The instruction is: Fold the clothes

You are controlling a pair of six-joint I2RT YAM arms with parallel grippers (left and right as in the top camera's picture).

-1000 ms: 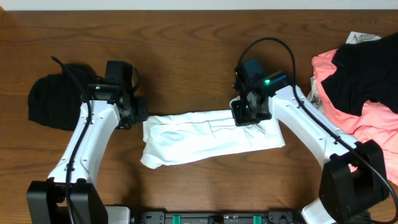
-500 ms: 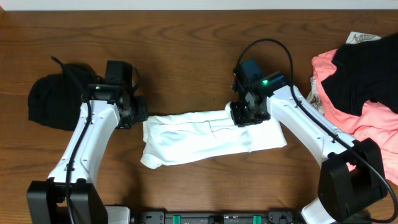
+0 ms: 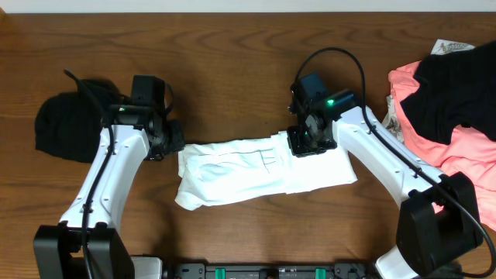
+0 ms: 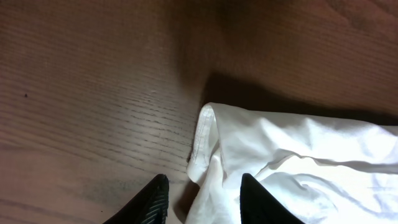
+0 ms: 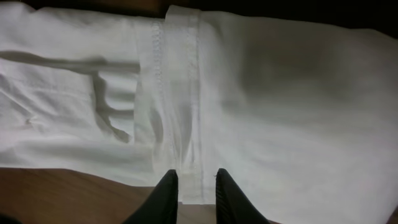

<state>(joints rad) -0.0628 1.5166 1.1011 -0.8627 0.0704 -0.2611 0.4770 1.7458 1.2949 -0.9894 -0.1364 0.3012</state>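
A white garment [image 3: 232,177] lies in a long, loosely folded strip across the middle of the wooden table. My left gripper [image 3: 172,147] is at its left end. In the left wrist view its fingers [image 4: 202,200] stand apart, with a rumpled corner of the white garment [image 4: 298,155] between them. My right gripper [image 3: 308,146] is at the garment's far edge, right of centre. In the right wrist view its fingers [image 5: 196,186] are slightly apart at a stitched hem band of the white garment [image 5: 280,93].
A bunched black garment [image 3: 66,124] lies at the far left beside my left arm. A pile with a pink garment [image 3: 461,151], a black garment [image 3: 457,93] and a printed one lies at the right edge. Bare wood [image 3: 232,70] lies behind the white garment.
My right gripper has opened slightly. Creases have formed near the garment's middle. The left arm has not moved.
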